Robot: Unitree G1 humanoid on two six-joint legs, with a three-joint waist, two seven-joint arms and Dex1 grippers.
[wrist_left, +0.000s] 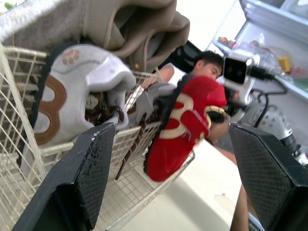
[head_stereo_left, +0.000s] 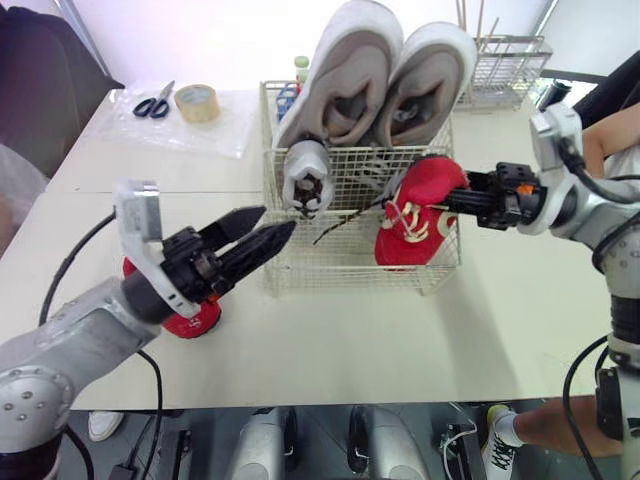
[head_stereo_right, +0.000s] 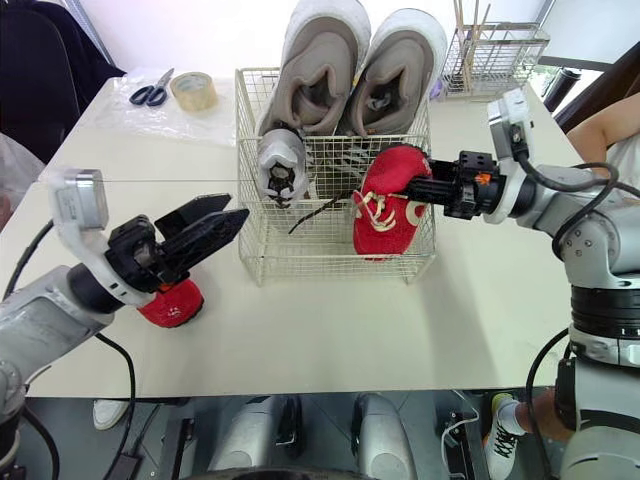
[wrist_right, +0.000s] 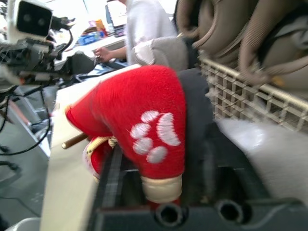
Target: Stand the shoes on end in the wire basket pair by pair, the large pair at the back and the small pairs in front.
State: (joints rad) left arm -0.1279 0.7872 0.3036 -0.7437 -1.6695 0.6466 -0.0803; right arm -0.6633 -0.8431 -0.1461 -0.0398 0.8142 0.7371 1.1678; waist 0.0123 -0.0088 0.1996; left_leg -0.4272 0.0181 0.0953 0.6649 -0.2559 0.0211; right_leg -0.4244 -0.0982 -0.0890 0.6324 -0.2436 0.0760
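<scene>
Red shoe (head_stereo_left: 415,212) stands inside the wire basket (head_stereo_left: 350,265), right of centre, clamped by the right fingers (head_stereo_right: 432,190); left fingers (head_stereo_left: 262,243) gape wide at lower left over a second red shoe (head_stereo_left: 195,322).

Fingers (wrist_left: 84,178): black, spread wide, nothing between them
Basket (wrist_left: 19,163): white wire, straight ahead
Grey shoe (wrist_left: 82,77): on end inside, brown laces
Red shoe (wrist_left: 183,130): on end beside it

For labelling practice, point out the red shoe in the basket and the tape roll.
red shoe in the basket (head_stereo_right: 385,225): right eye view, laced upper.
tape roll (head_stereo_left: 200,113): left eye view, outer side.
</scene>
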